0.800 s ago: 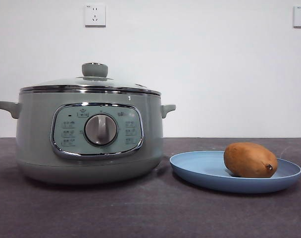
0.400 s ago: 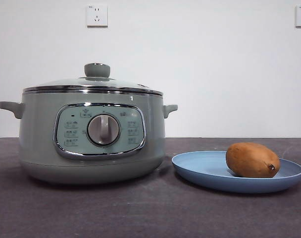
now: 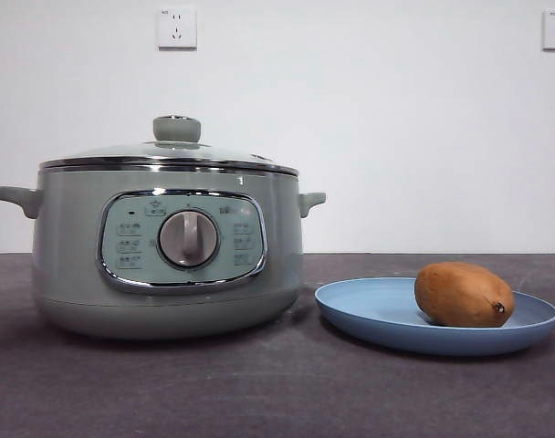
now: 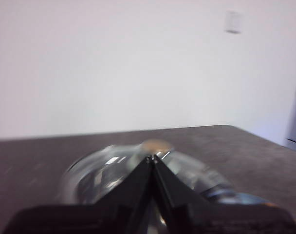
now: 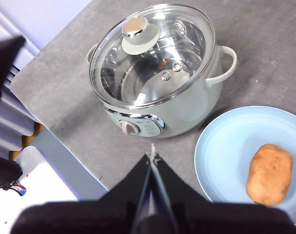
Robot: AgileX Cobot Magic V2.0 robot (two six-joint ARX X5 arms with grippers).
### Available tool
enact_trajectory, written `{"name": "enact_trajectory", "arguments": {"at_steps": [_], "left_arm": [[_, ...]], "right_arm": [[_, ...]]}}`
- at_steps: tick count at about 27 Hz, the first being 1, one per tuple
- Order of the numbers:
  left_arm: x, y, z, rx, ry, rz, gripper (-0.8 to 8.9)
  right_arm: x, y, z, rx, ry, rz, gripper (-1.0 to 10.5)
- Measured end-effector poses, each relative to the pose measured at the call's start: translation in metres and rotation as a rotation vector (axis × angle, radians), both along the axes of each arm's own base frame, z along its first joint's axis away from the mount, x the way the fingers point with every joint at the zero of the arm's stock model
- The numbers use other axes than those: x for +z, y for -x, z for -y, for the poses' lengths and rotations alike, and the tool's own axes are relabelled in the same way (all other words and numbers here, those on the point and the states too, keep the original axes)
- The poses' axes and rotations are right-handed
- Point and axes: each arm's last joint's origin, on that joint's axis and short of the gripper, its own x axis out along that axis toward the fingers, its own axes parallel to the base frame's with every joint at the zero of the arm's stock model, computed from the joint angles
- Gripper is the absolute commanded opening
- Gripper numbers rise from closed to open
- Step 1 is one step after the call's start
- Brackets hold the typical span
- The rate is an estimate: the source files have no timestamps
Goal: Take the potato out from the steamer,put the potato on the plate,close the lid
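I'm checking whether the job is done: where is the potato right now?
In the front view the potato lies on the blue plate, right of the steamer, whose lid is on.

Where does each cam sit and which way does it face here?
Front view: low, at table height, looking level across at the steamer and the potato on the plate; no arm shows.
Left wrist view: low and close above the blurred lid, facing the wall; left gripper jaws shut.
Right wrist view: high, looking down on lid, steamer, plate and potato; right gripper jaws shut.
Shared: front and right wrist views both show the lid on the steamer and the potato on the plate.
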Motion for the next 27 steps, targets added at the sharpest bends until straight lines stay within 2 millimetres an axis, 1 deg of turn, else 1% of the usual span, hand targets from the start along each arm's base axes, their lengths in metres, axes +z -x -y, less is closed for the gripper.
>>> {"name": "enact_trajectory", "arguments": {"at_steps": [5, 11, 20, 27], "left_arm": [[-0.027, 0.011, -0.011, 0.076, 0.042, -0.037, -0.03], [-0.053, 0.015, -0.017, 0.135, 0.048, -0.146, -0.03], [-0.071, 0.016, -0.019, 0.171, 0.061, -0.175, -0.03], [-0.077, 0.016, -0.021, 0.232, 0.062, -0.231, -0.03]], "right_arm": [[0.000, 0.000, 0.000, 0.000, 0.000, 0.000, -0.2], [0.000, 0.000, 0.000, 0.000, 0.000, 0.000, -0.2], [0.000, 0.000, 0.000, 0.000, -0.001, 0.001, -0.2], [0.000, 0.000, 0.000, 0.000, 0.000, 0.000, -0.2]]}}
